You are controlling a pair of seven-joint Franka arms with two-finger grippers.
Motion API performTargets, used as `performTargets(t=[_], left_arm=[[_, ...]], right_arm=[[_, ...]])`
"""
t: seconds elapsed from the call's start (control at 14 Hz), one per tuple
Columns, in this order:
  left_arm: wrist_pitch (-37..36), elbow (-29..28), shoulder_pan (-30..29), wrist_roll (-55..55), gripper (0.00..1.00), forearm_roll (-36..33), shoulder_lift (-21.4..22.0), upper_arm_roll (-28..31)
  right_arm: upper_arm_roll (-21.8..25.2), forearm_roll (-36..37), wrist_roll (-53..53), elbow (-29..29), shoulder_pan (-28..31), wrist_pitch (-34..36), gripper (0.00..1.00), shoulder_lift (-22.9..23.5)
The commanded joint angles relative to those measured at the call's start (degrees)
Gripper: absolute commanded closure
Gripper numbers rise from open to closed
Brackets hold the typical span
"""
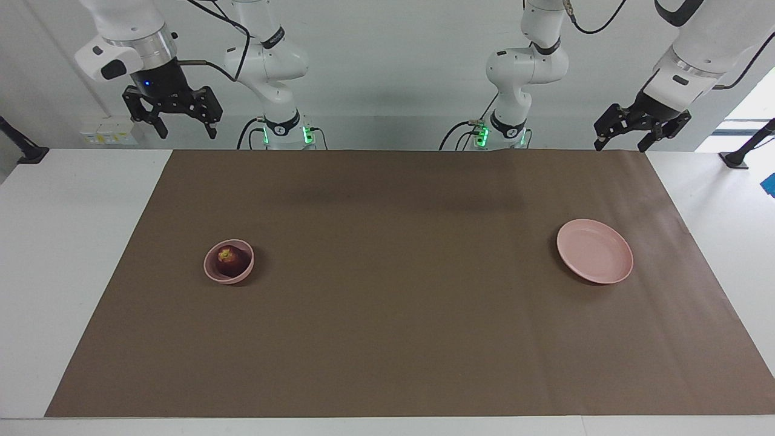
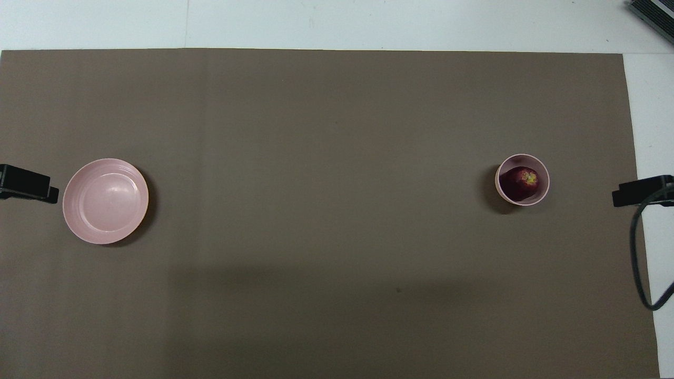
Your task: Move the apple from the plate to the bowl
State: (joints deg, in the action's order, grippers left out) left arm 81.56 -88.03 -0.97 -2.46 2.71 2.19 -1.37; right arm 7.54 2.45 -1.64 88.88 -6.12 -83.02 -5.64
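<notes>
The dark red apple (image 1: pixel 227 259) sits inside the small deep pink bowl (image 1: pixel 209 267), toward the right arm's end of the table. It also shows in the overhead view (image 2: pixel 522 181), in the bowl (image 2: pixel 499 183). The wide pink plate (image 1: pixel 596 251) lies empty toward the left arm's end and shows in the overhead view too (image 2: pixel 105 202). My right gripper (image 1: pixel 184 128) hangs open and empty, high over the table at its own end. My left gripper (image 1: pixel 620 144) hangs open and empty, high over the edge at its own end.
A brown mat (image 1: pixel 387 303) covers most of the white table (image 1: pixel 72 242). A black cable (image 2: pixel 638 252) loops down at the right arm's end in the overhead view. A dark device (image 2: pixel 653 13) sits at the table's corner farthest from the robots.
</notes>
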Motion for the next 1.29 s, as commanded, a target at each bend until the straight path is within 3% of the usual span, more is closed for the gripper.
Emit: performTargets(t=[0.0, 0.43, 1.21], left_arm=[[-1.14, 0.93, -0.35, 0.52, 0.0, 0.54, -0.25, -0.13], [-0.27, 0.75, -0.26, 0.44, 0.0, 0.1, -0.17, -0.13], [2.11, 1.11, 0.44, 0.17, 0.0, -2.89, -0.61, -0.3]], right_arm=[[-0.07, -1.83, -0.91, 1.47, 1.02, 1.37, 0.0, -1.29], [-0.07, -1.22, -1.35, 7.35, 0.85, -1.95, 0.0, -4.81], [-0.07, -0.95, -1.88, 7.45, 0.76, -2.23, 0.0, -4.91]])
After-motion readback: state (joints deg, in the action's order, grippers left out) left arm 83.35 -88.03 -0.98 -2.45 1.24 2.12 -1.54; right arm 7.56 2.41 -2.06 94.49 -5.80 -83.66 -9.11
